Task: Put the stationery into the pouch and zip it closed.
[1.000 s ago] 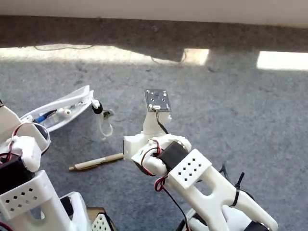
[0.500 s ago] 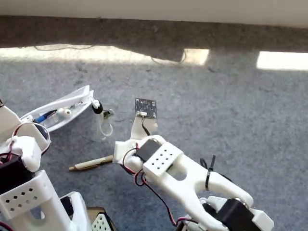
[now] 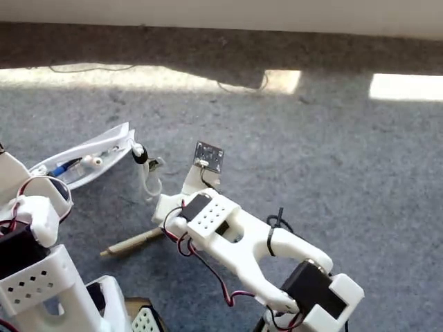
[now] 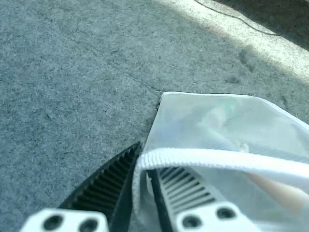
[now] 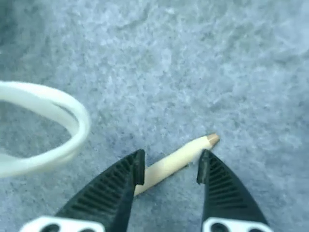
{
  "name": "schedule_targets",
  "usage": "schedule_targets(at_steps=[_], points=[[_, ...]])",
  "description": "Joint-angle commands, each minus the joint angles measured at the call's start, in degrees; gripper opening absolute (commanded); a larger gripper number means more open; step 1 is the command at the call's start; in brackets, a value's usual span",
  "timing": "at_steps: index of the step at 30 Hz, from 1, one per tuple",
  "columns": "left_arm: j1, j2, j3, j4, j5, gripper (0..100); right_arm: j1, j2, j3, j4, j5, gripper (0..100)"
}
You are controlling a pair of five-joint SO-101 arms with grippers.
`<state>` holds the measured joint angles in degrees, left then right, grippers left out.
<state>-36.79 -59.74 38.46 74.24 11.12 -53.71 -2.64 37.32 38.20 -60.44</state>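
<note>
A beige pen lies on the grey carpet. In the right wrist view the pen runs slantwise between the black fingers of my right gripper, which is open and astride it near its tip. The white mesh pouch lies open at the left with a few small items inside. My left gripper is shut on the pouch's white zipper edge. In the high view the left arm sits at the pouch's near end.
A white wrist loop trails from the pouch's far end, close to the right arm, and curves past the right gripper as the loop. Bare carpet extends to the right and back; a cable lies along the sunlit strip.
The right arm has swung left and lowered over the pen's end. The pen has turned slightly. The left arm and pouch have kept still.
</note>
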Motion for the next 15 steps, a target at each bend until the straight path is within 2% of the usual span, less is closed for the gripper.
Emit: schedule_targets(at_steps=[1, 5, 10, 15], points=[[-0.75, -1.27, -0.22, -1.14, 0.53, 1, -0.31, 2.07, -2.86, -1.19, -0.53, 16.6], [-0.75, -1.27, -0.22, -1.14, 0.53, 1, -0.31, 4.70, -3.74, -1.19, -1.41, 15.0], [-0.92, -1.27, -0.22, -0.88, 0.44, 1, -0.13, 8.48, -5.93, -1.19, -1.23, 4.5], [-0.92, -1.36, -0.13, -0.79, 0.44, 1, -0.13, 11.74, -7.25, -0.48, -1.14, 3.6]])
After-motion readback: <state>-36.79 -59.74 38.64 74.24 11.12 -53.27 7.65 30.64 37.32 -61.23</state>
